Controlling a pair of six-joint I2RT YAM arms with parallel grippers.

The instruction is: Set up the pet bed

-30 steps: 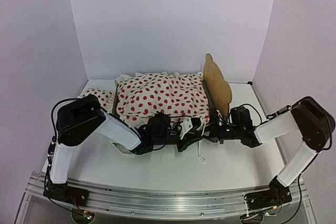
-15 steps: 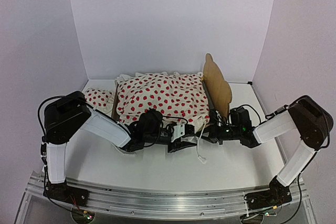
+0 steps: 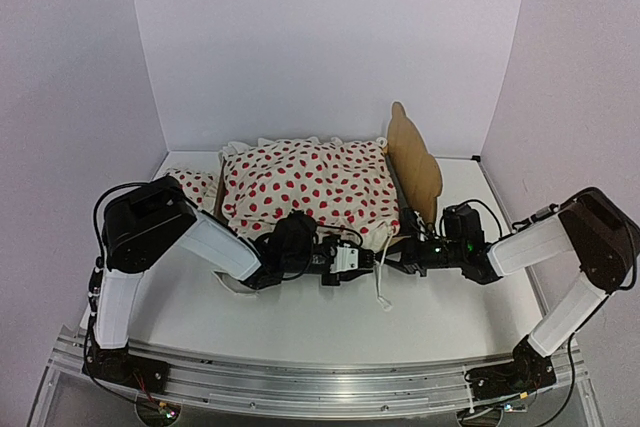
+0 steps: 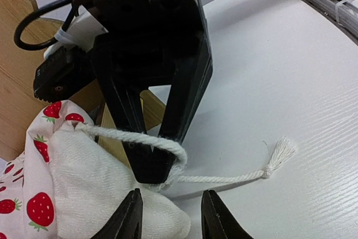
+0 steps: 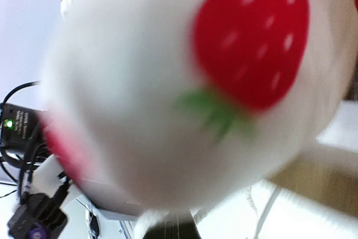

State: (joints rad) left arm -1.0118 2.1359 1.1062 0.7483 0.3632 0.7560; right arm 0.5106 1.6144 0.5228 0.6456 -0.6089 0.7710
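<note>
The pet bed (image 3: 412,159) stands at the back of the table with its wavy plywood headboard on the right. A white red-dotted blanket (image 3: 305,182) covers it. In the left wrist view my right gripper (image 4: 156,166) is shut on a white tasselled cord by the blanket's front corner (image 4: 84,183), with the cord (image 4: 224,178) looped over its fingers. My left gripper (image 4: 170,216) faces it, open, one finger touching the fabric and nothing pinched. From above, the left gripper (image 3: 350,259) and right gripper (image 3: 398,252) meet at the bed's near right corner. Blurred blanket (image 5: 184,93) fills the right wrist view.
A small red-dotted pillow (image 3: 188,187) lies left of the bed against the side wall. The cord's tassel (image 3: 381,302) trails onto the white tabletop. An aluminium rail (image 3: 300,382) runs along the near edge. White walls close in the back and sides.
My left gripper has opened and drawn back a little from the blanket corner, and its elbow has shifted. The right gripper has kept its hold in the same place.
</note>
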